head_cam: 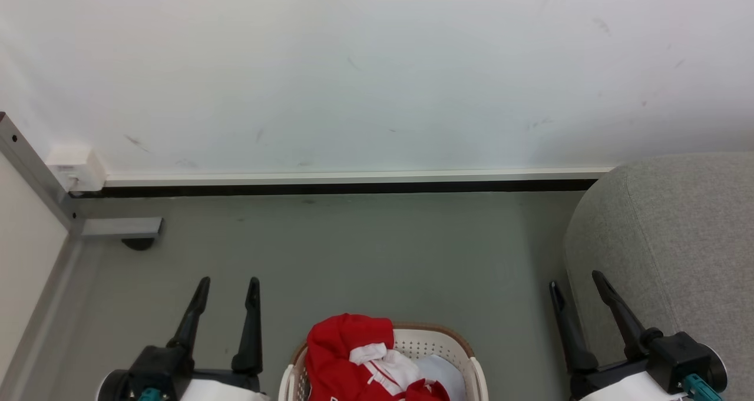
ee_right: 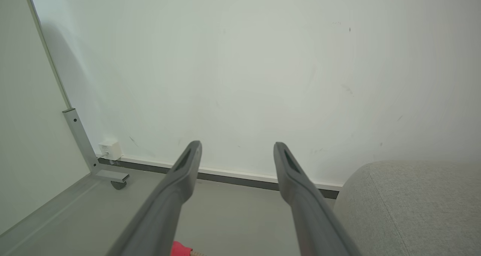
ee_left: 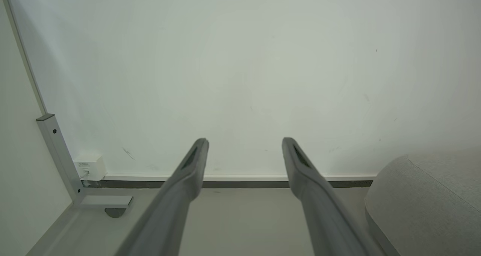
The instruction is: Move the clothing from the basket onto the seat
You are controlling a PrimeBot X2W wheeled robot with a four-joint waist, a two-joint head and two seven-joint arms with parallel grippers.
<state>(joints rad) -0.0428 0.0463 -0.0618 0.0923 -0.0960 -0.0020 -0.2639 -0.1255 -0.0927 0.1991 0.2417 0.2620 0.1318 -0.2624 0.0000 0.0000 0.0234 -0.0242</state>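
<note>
At the bottom middle of the head view stands the cream-white basket [head_cam: 474, 370] with a brown rim band. Red clothing [head_cam: 344, 354] with white parts is heaped in it, bulging over the left rim. A scrap of that red clothing [ee_right: 181, 249] peeks in at the bottom of the right wrist view. The light-grey seat [head_cam: 677, 242] fills the right side, also seen as the seat [ee_left: 428, 203] and the seat [ee_right: 409, 207]. My left gripper [head_cam: 228, 283] is open left of the basket, empty. My right gripper [head_cam: 576, 280] is open beside the seat's near corner, empty.
A white wall [head_cam: 377, 71] with a dark skirting strip runs across ahead. At the left stands a pale panel on a grey metal post with a foot [head_cam: 121, 229] and a small white box [head_cam: 73, 168]. Grey floor [head_cam: 353, 254] lies between basket and wall.
</note>
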